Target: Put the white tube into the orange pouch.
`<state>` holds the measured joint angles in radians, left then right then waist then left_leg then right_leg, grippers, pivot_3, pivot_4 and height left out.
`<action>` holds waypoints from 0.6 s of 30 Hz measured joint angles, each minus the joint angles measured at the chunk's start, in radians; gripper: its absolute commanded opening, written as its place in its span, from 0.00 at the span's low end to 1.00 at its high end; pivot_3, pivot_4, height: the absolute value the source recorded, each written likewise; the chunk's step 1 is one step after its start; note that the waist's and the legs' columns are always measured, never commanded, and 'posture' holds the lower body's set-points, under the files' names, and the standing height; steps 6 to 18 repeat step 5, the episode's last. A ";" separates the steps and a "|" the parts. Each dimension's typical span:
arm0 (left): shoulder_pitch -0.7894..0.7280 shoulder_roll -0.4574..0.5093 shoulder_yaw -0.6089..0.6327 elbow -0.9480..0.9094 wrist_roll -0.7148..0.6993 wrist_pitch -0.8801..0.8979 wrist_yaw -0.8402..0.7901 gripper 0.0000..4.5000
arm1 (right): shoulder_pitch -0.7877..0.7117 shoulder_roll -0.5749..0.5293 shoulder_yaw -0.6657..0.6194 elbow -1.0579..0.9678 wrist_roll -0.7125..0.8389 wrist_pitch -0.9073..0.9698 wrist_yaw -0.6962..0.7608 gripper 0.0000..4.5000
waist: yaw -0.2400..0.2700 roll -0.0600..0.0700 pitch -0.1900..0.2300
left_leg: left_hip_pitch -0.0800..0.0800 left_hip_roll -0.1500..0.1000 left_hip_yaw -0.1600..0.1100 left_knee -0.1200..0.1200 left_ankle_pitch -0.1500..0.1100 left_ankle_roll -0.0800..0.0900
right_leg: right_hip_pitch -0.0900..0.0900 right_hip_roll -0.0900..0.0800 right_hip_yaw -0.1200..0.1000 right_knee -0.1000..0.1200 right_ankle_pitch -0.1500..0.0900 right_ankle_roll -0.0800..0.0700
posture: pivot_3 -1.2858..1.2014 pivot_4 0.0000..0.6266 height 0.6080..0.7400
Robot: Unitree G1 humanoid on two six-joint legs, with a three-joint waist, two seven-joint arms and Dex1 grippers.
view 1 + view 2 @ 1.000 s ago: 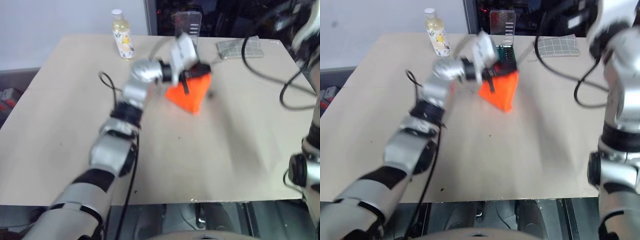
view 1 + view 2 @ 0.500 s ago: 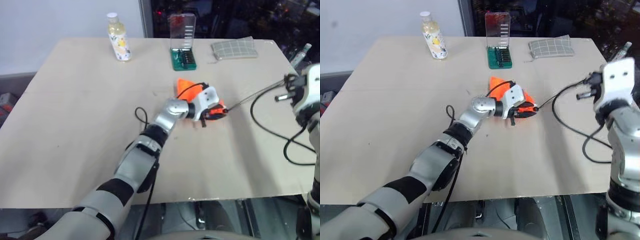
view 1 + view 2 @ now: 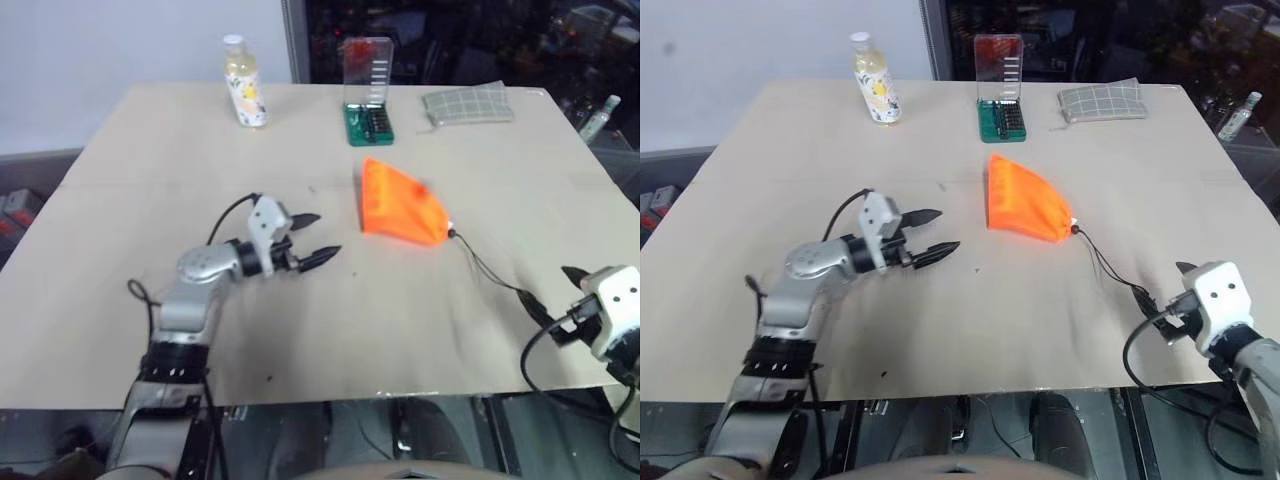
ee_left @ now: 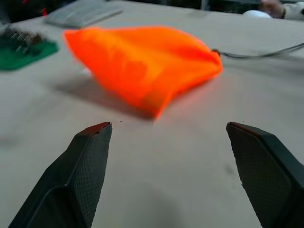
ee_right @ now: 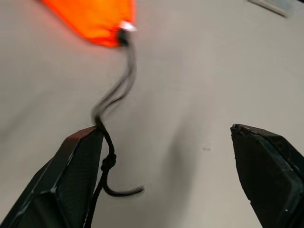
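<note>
Both grippers are wide open and hold nothing. The orange pouch (image 3: 1025, 203) lies on the bench (image 3: 760, 160) just ahead of the left gripper (image 3: 932, 232). Its cord (image 3: 1105, 265) runs toward the right gripper (image 5: 166, 156), which could snag it and tip the pouch, maybe with the tube inside.

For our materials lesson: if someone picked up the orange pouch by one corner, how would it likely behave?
The orange pouch would probably sag and fold, since its fabric lies creased and slumped on the table. It bulges, so something inside may shift its weight. Its drawstring cord trails loose and would likely dangle or drag behind.
</note>
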<state>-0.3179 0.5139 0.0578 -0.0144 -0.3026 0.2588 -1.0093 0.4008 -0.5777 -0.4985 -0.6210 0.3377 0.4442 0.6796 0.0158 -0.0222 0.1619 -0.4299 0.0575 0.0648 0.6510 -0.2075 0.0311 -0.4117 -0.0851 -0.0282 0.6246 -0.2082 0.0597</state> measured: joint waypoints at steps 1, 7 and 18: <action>0.032 0.022 0.018 -0.027 -0.016 0.011 -0.001 0.88 | 0.030 -0.001 -0.016 -0.007 0.019 -0.009 0.023 0.96 | 0.000 -0.001 -0.001 | 0.000 0.000 0.000 0.000 0.000 0.000 | 0.000 -0.001 0.000 0.000 0.000 0.000 | 0.52 0.24 1.00; 0.149 0.108 0.106 -0.102 -0.081 0.079 0.000 0.88 | 0.139 -0.010 -0.070 -0.014 0.038 -0.056 0.095 0.96 | -0.003 -0.002 -0.007 | 0.000 0.000 0.000 0.000 0.000 -0.001 | -0.001 -0.002 0.001 0.000 0.000 0.000 | 0.52 0.24 1.00; 0.149 0.108 0.106 -0.102 -0.081 0.079 0.000 0.88 | 0.139 -0.010 -0.070 -0.014 0.038 -0.056 0.095 0.96 | -0.003 -0.002 -0.007 | 0.000 0.000 0.000 0.000 0.000 -0.001 | -0.001 -0.002 0.001 0.000 0.000 0.000 | 0.52 0.24 1.00</action>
